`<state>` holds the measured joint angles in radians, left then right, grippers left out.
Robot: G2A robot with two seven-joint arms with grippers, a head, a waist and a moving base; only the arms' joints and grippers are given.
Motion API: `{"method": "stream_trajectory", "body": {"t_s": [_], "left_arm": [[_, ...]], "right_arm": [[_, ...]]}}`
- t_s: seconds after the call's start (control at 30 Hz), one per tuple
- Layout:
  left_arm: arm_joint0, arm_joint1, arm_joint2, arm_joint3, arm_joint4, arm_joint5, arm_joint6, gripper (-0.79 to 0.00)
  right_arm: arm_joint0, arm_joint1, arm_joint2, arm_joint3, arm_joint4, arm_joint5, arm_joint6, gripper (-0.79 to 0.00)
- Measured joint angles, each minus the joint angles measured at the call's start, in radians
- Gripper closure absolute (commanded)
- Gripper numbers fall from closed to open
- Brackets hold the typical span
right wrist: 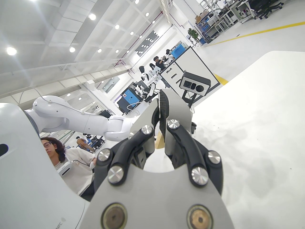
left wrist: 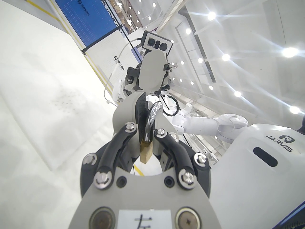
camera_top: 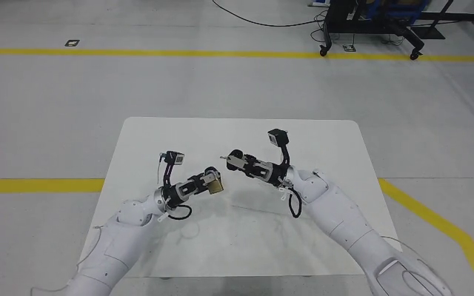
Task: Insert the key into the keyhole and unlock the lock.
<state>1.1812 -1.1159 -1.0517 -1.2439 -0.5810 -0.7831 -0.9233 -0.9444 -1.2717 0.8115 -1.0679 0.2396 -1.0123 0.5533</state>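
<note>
Nearest the robot, the left gripper (camera_top: 208, 180) is clamped on the brass lock (camera_top: 215, 186), held above the white table (camera_top: 148, 148); its wrist view shows the silver shackle (left wrist: 152, 117) between the pads; just beyond, apart from the lock, the right gripper (camera_top: 232, 159) is closed on the key (camera_top: 224, 157), whose tip sticks out past the fingertips.

A white label (left wrist: 144, 219) stuck on the base of the left tool (left wrist: 150, 110) bears one dark handwritten character, cut off at its lower part. Past the desk (left wrist: 35, 77), a blue panel (left wrist: 83, 17) carries a dark logo with a line of lettering. The white panel (left wrist: 107, 48) just beside it carries the same mark in dark print.
</note>
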Motion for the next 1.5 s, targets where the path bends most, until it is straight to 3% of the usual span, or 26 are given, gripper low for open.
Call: {"method": "stream_trajectory", "body": {"t_s": [0.3,0.43,0.7,0.87,0.93,1.03,1.2,1.27,1.37,1.5], "left_arm": [[-0.112,-0.017,0.046,-0.008,0.091,0.392,0.098,0.0],[-0.138,-0.022,0.056,-0.013,0.129,0.446,0.125,0.0],[-0.119,-0.023,0.054,-0.008,0.111,0.467,0.156,0.0],[-0.132,-0.032,0.048,0.014,0.019,0.679,0.165,0.0],[-0.154,-0.033,0.037,0.033,-0.063,0.764,0.101,0.0],[-0.224,-0.033,0.039,0.067,-0.133,0.967,0.012,0.0],[-0.35,-0.051,0.1,0.135,-0.15,1.333,-0.043,0.0],[-0.388,-0.065,0.137,0.159,-0.15,1.368,-0.071,0.0],[-0.432,-0.086,0.184,0.193,-0.159,1.337,-0.114,0.0],[-0.454,-0.102,0.208,0.227,-0.178,1.315,-0.102,0.0]], "right_arm": [[-0.08,0.025,0.085,-0.049,-0.08,0.006,-0.085,0.0],[-0.147,0.046,0.159,-0.115,-0.143,0.003,-0.135,0.0],[-0.144,0.045,0.156,-0.11,-0.141,0.003,-0.134,0.0],[-0.151,0.047,0.169,-0.12,-0.153,0.038,-0.149,0.0],[-0.155,0.054,0.198,-0.138,-0.232,0.049,-0.16,0.0],[-0.177,0.072,0.267,-0.21,-0.426,0.058,-0.18,0.0],[-0.264,0.105,0.404,-0.458,-0.799,0.128,-0.203,0.0],[-0.295,0.117,0.447,-0.574,-0.935,0.163,-0.168,0.0],[-0.33,0.13,0.481,-0.713,-1.078,0.209,-0.087,0.0],[-0.344,0.138,0.489,-0.822,-1.183,0.306,0.032,0.0]]}}
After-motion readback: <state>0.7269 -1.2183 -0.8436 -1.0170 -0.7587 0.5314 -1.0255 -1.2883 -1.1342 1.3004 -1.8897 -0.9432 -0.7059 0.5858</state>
